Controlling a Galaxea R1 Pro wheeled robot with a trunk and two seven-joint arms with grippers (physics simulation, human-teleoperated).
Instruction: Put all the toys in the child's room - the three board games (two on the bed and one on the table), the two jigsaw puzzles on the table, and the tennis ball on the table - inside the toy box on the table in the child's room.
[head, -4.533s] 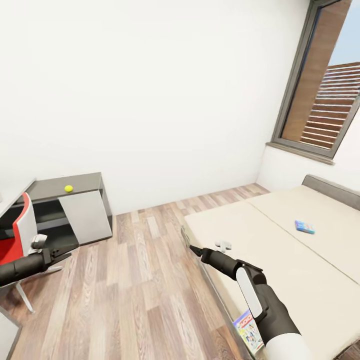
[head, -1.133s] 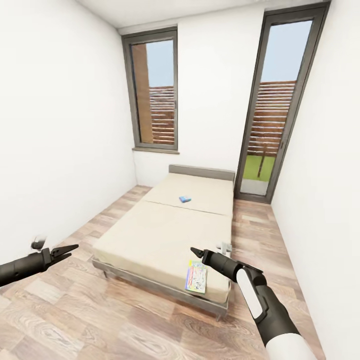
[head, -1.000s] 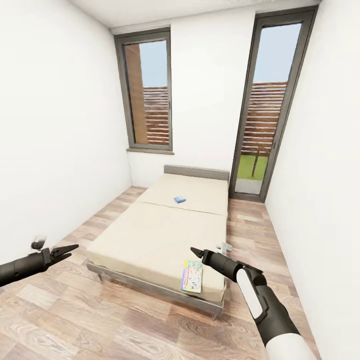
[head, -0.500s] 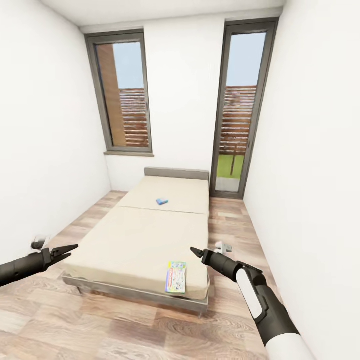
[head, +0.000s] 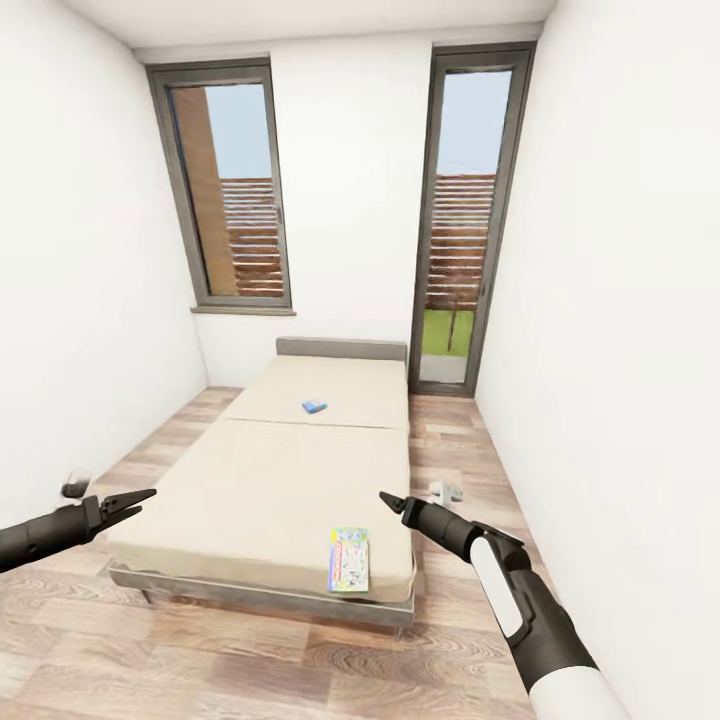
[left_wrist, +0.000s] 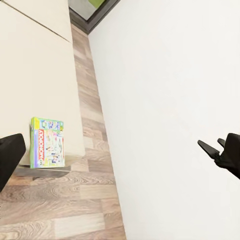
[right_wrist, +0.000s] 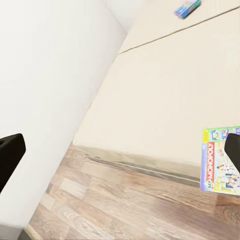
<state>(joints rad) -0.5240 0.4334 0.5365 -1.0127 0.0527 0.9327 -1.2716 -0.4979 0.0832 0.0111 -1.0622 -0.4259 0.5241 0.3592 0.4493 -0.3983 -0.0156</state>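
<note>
The bed stands lengthwise ahead of me, its grey headboard against the far wall. Two board games lie on it. The large green-edged one is at the near right corner, and the small blue one is past the mattress seam. My left gripper hovers open over the floor off the bed's near left corner. My right gripper hovers open just right of the large game, above the bed's edge. The right wrist view shows that game between the wide-apart fingers, and the blue one further off. It also appears in the left wrist view.
White walls close in on both sides, with strips of wood floor along the bed. A tall window and a glass door are in the far wall. The small white object seen right of the bed is part of my right arm.
The camera has swung away from the desk end and now faces the bed squarely. Both arms keep the same pose and the games have not moved.
</note>
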